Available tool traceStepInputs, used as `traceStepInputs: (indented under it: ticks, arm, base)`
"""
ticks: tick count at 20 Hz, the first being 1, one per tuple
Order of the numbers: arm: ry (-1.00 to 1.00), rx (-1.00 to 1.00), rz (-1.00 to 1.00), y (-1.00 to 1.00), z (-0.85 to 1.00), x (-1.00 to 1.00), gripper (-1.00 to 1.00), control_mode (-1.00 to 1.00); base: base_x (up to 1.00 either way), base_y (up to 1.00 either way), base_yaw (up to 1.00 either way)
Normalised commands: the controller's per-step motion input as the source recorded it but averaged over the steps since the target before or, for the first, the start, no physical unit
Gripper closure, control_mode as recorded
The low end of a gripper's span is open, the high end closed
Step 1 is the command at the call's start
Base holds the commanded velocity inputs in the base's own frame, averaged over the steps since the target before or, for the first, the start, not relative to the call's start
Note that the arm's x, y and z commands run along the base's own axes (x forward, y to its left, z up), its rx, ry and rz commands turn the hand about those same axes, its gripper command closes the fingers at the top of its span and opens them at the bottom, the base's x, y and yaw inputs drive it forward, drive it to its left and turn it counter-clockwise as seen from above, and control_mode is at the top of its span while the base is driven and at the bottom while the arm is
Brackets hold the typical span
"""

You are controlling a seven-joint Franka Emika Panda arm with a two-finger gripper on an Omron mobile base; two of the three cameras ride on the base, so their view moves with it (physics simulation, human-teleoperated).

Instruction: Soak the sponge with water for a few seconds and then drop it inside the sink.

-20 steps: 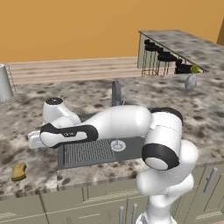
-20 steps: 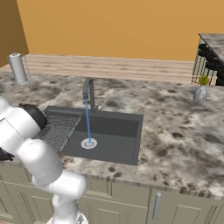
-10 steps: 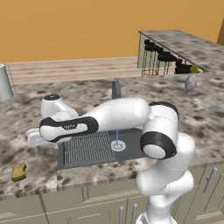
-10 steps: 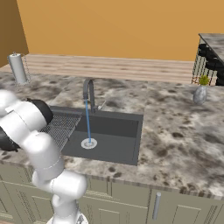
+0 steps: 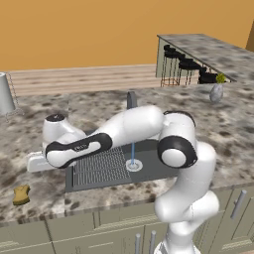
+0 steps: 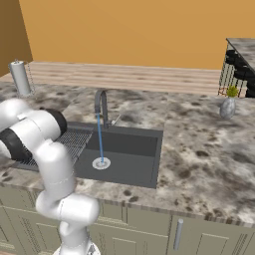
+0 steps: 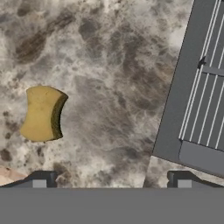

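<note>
The yellow-orange sponge (image 5: 21,194) lies on the granite counter near its front edge, left of the sink (image 5: 149,168). In the hand view the sponge (image 7: 42,113) sits left of centre, and the sink's dark rim (image 7: 175,105) and ribbed grate run down the right. My gripper (image 7: 111,183) hovers over bare counter between them, open, fingertips (image 7: 39,182) wide apart and empty. In the left base view the gripper (image 5: 32,162) hangs above the counter, behind the sponge. A thin blue stream of water (image 5: 132,154) falls from the faucet (image 5: 131,99) onto the drain. The same water (image 6: 99,139) and sink (image 6: 129,144) show from the right.
A metal cylinder on a wire stand (image 5: 6,94) stands at the counter's far left. A small vase (image 5: 216,92) sits at the far right by a bar with dark stools (image 5: 186,67). My arm stretches across the sink's left half.
The arm has swung further left and a little toward the counter's front, carrying the hand off the sink's edge toward the sponge. The jaws stayed open; the sponge and water are unchanged.
</note>
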Motion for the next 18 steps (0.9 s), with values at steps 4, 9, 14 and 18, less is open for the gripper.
traceStepInputs:
  ticks: [4, 9, 14, 18]
  arm:
    - [0.01, 0.00, 0.00, 0.22, 0.00, 0.00, -1.00, -1.00]
    - [0.01, 0.00, 0.00, 0.23, 0.00, 0.00, -1.00, -1.00]
    - [0.00, 0.00, 0.00, 0.39, 0.00, 0.00, -1.00, -1.00]
    - [0.00, 0.00, 0.00, 0.44, -0.01, 0.00, -1.00, -1.00]
  base:
    - [0.00, 0.00, 0.00]
    - [0.00, 0.00, 0.00]
    - [0.00, 0.00, 0.00]
    - [0.00, 0.00, 0.00]
